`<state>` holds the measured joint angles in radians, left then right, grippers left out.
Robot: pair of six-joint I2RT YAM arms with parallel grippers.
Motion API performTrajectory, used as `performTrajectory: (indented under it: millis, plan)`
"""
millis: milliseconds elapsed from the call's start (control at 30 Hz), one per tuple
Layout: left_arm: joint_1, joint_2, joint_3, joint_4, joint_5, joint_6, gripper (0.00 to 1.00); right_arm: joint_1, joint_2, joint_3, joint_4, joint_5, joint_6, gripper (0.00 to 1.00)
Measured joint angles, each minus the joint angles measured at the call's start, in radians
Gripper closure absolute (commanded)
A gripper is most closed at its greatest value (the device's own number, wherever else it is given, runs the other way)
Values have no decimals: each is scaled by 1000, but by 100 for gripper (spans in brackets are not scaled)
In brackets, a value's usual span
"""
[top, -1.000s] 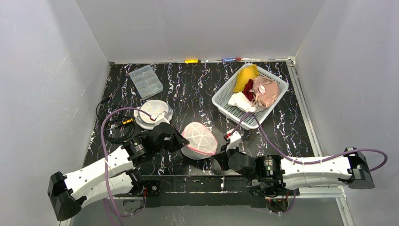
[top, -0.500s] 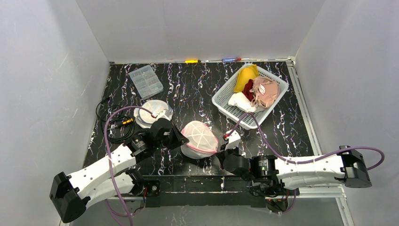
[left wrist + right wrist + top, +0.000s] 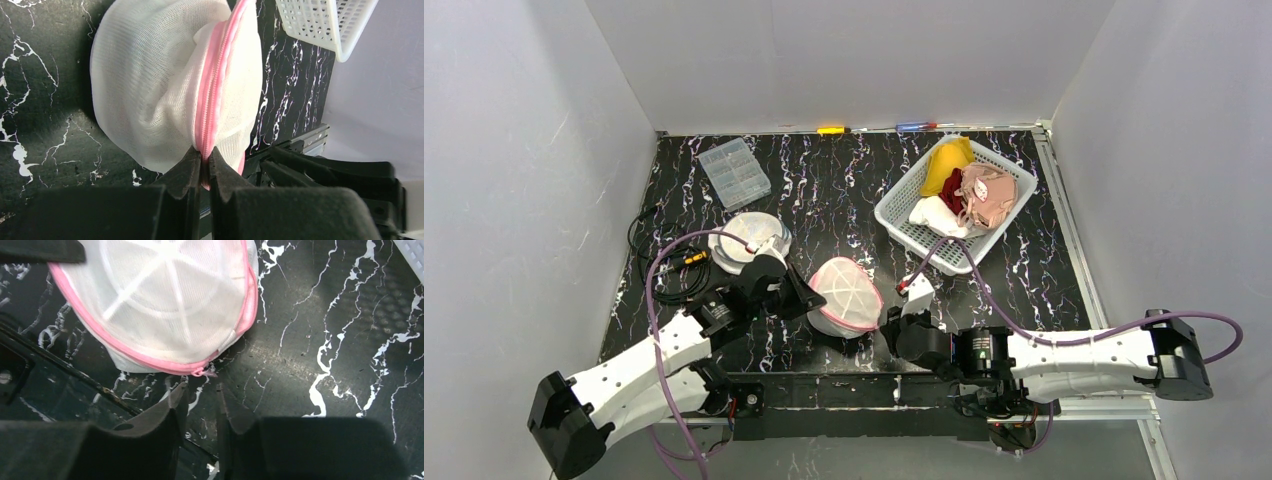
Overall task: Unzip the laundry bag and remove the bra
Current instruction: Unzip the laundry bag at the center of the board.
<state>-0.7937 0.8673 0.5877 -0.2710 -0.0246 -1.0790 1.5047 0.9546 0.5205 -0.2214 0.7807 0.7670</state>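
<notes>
The laundry bag (image 3: 847, 296) is a round white mesh pouch with a pink zipper band, lying near the table's front edge. My left gripper (image 3: 205, 155) is shut on the pink zipper seam (image 3: 215, 100) at the bag's left side. My right gripper (image 3: 201, 388) stands slightly open just short of the pink zipper pull (image 3: 202, 371), with nothing between its fingers. The bag (image 3: 170, 300) fills the upper left of the right wrist view. The bra is hidden inside the bag.
A white basket (image 3: 894, 210) of clothes stands at the back right. A clear compartment box (image 3: 735, 172), a stack of round white mesh laundry bags and coiled cables (image 3: 669, 265) lie to the left. The table's front rail (image 3: 844, 385) runs close beneath both grippers.
My right gripper has opened a little. The left gripper has barely moved, and the bag lies much as before.
</notes>
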Motion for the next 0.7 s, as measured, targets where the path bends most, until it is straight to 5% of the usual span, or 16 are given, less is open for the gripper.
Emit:
performTrajectory:
  millis: [133, 333, 533, 700]
  plan:
    - [0, -16, -36, 33, 10, -13, 100, 0, -19, 35, -17, -14, 24, 36]
    - [1, -37, -58, 77, 11, -34, 99, -4, -42, 57, -8, -33, 108, 26]
    - [1, -56, -63, 75, 14, -29, 51, -6, -38, 57, 10, -27, 158, 24]
    - [1, -98, -21, -60, -5, 17, 40, -6, -30, 61, 9, -21, 138, 24]
